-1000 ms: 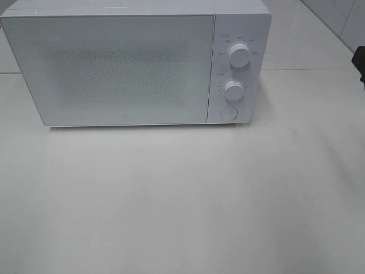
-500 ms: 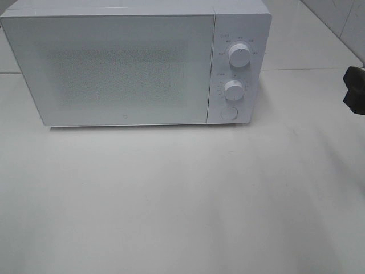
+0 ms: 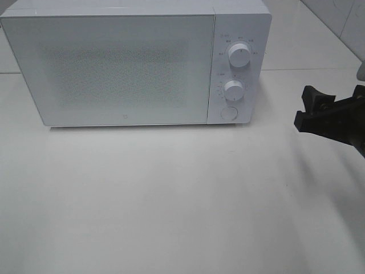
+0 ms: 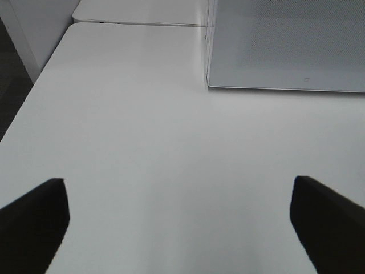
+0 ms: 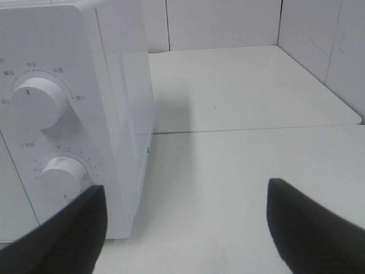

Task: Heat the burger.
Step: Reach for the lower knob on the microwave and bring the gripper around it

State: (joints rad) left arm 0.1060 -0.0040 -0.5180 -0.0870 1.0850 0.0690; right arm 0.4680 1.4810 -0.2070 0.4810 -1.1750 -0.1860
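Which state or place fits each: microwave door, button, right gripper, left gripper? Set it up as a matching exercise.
Things:
1. door
2. button
3. right gripper
4. left gripper

Places or states:
A. open, at the right edge of the high view
B. shut
C. just under the lower knob
D. open, seen only by its own wrist camera

Pairs: 1-B, 2-C, 3-A, 4-D
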